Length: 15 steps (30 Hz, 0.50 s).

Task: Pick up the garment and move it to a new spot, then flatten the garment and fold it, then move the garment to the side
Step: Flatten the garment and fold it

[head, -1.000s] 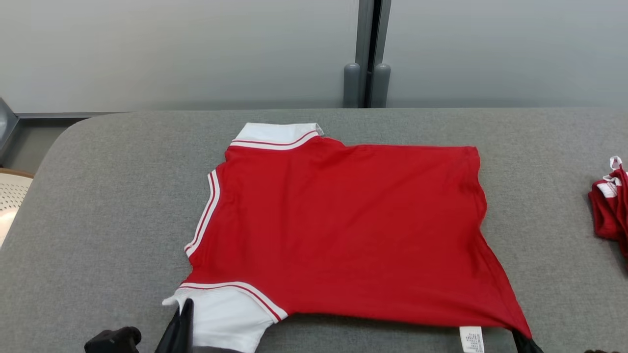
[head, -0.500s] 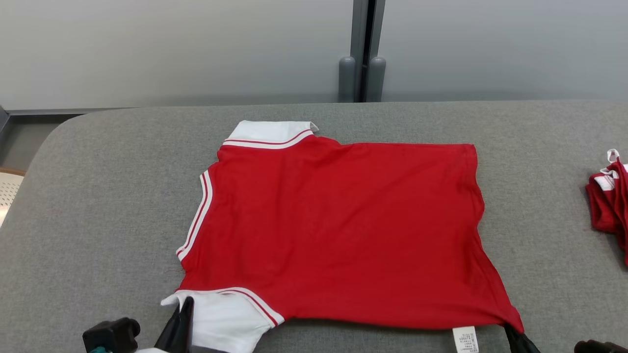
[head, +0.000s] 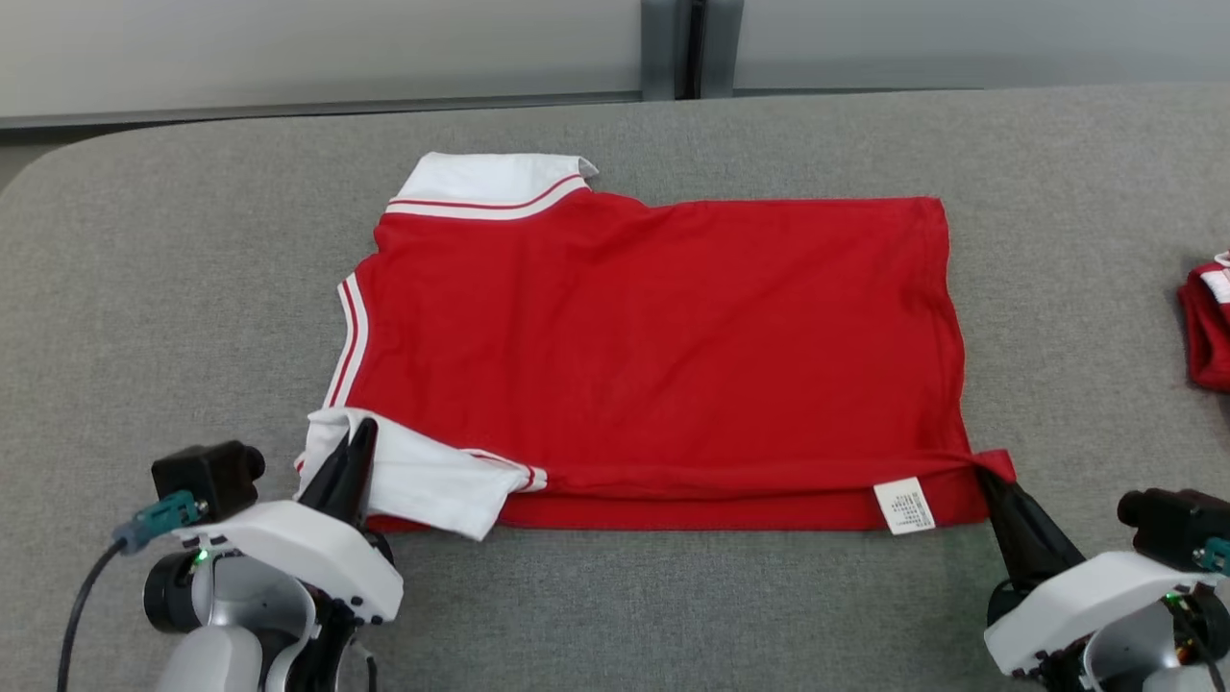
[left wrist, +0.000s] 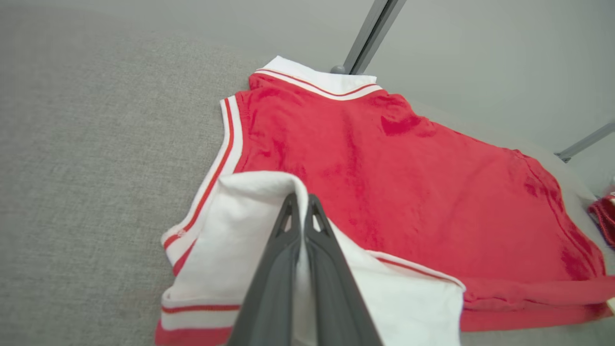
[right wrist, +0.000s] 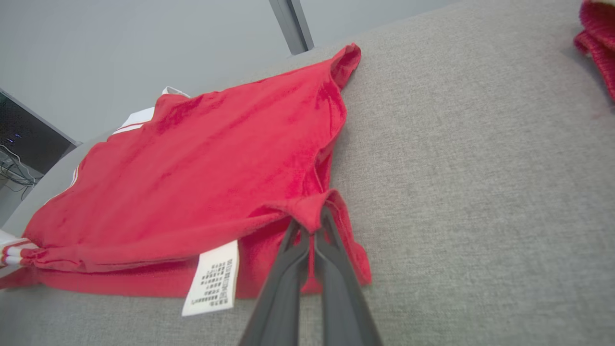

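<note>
The garment (head: 653, 327) is a red shirt with white, red-striped sleeves and collar, spread on the grey table (head: 144, 288). Its near edge is lifted and folded back over itself. My left gripper (head: 360, 437) is shut on the white near sleeve (left wrist: 250, 230) at the garment's near left; the left wrist view shows my left gripper (left wrist: 301, 199) with the cloth pinched between the fingers. My right gripper (head: 990, 473) is shut on the red hem corner (right wrist: 307, 211) at the near right, beside a white care label (head: 903, 505); my right gripper (right wrist: 311, 216) pinches that corner.
A second red and white bundle of cloth (head: 1209, 322) lies at the table's right edge, also seen as cloth (right wrist: 598, 33) in the right wrist view. A grey wall with a dark vertical post (head: 687, 48) stands behind the table. Bare grey surface lies left and right of the garment.
Both grippers have carried the garment's near edge away from me, folding it over the body. The head camera has tilted down, so the arms and table show more.
</note>
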### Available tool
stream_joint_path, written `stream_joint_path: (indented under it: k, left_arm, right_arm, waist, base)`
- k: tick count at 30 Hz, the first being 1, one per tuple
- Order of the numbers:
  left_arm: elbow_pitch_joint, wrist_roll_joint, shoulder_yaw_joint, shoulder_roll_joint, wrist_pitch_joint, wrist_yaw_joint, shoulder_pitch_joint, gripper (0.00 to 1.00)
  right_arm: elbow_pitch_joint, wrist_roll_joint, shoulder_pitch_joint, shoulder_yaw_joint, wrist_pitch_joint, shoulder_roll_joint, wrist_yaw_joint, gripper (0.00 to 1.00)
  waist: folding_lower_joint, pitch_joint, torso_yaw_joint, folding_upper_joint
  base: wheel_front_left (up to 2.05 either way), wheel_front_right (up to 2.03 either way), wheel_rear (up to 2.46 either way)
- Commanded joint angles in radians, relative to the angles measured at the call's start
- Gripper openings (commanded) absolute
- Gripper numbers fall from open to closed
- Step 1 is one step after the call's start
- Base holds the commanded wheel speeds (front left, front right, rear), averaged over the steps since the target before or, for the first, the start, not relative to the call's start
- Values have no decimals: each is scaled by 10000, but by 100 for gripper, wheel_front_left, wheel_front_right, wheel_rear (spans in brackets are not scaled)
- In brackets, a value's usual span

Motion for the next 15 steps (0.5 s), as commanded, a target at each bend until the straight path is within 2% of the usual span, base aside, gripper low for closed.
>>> stream_joint_path:
  k: [1,2,3,4,5,6,10,15]
  left_arm:
    - [124,0,44,77,-45,-53,-304,0]
    - [317,-205,74,-1,-70,-145,-548,0]
    - [543,-268,75,-35,-65,-204,-782,8]
    - [743,-189,72,55,-108,-238,-977,45]
    - [897,-265,109,11,-208,-259,-1177,100]
    - [1021,-440,151,-89,-306,-330,-1365,100]
    - [1354,-216,285,-140,-1333,-457,-1824,100]
    - [1377,639,210,-93,-3035,-295,-1898,100]
  right_arm:
    - [43,-21,-211,-7,-67,-88,0,0]
    - [109,19,-407,39,-115,-108,0,0]
    - [180,-28,-604,100,-179,-180,0,0]
    - [231,-35,-783,169,-311,-181,0,33]
    - [261,-23,-926,245,-437,-168,0,92]
    - [274,-11,-1033,280,-574,-160,0,100]
    - [264,-152,-1397,417,-1481,-171,0,100]
    - [25,-876,-1542,483,-2844,-318,0,100]
  waist:
    - [0,267,-63,-1]
    - [0,375,-80,-1]
    - [0,480,-97,-1]
    - [0,554,-127,-1]
    - [0,617,-148,-1]
    - [0,691,-163,-1]
    - [0,855,-216,-1]
    - [0,868,-224,-1]
  base:
    - [0,0,0]
    - [0,0,0]
    - [0,0,0]
    - [0,0,0]
    - [0,0,0]
    - [0,0,0]
    - [0,0,0]
    - [0,0,0]
